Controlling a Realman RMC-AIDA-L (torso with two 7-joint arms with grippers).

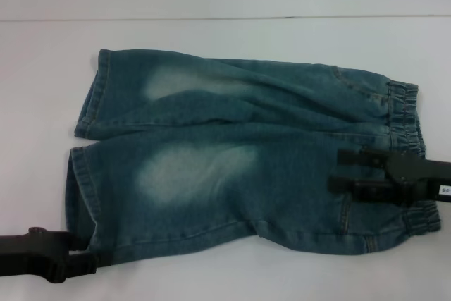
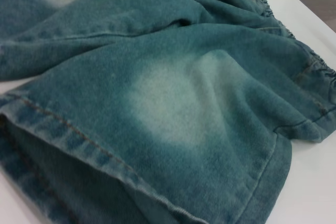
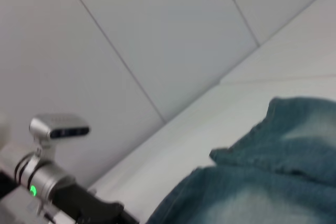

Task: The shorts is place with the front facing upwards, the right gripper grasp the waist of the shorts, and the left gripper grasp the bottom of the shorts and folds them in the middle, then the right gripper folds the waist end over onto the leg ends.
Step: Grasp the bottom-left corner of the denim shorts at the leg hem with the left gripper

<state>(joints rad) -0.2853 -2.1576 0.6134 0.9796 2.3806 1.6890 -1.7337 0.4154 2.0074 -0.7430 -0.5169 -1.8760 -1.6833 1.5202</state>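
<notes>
shorts (image 1: 232,153) flat, right hand (image 1: 337,171) (open) over waist

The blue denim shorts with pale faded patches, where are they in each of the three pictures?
Head view: the blue denim shorts lie flat mid-table, waistband at the robot's right.
Left wrist view: the shorts fill nearly the whole picture, a stitched leg hem nearest the camera.
Right wrist view: only a leg-end portion of the shorts shows, in the lower right part.
Shared landmark: the pale faded patch on the near leg, seen in head and left wrist views.

Shorts (image 1: 239,153): teal-blue denim, pale faded patch on each leg. Tabletop (image 1: 225,273): white. Both pincers black.
</notes>
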